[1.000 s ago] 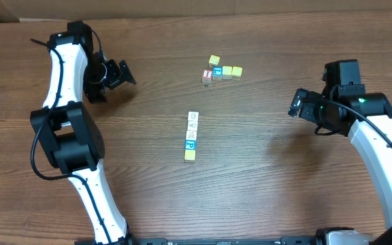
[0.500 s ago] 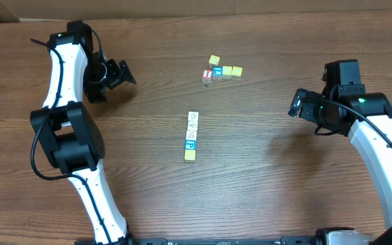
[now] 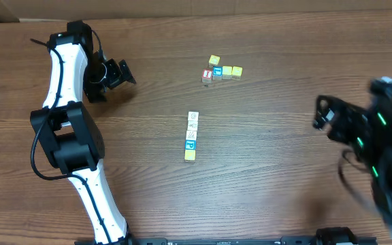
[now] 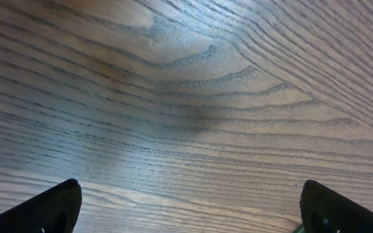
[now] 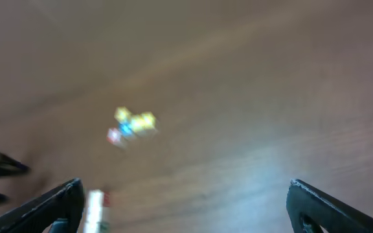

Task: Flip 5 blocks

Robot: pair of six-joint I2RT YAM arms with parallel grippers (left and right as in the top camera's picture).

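Brown wood-grain table (image 3: 264, 204) filled every view. At its left, the left gripper (image 3: 119, 72) hung with jaws spread over bare wood, well apart from the work, probably parked out of the way. Mid-table, the blocks (image 3: 191, 136) lay in one touching column, seemingly lined up for easy turning; their faces were too small to read. Farther back and right sat a cluster of other cubes (image 3: 220, 71). At the right, the right gripper (image 3: 324, 117), jaws spread and empty, was smeared by blur, as was its wrist view.
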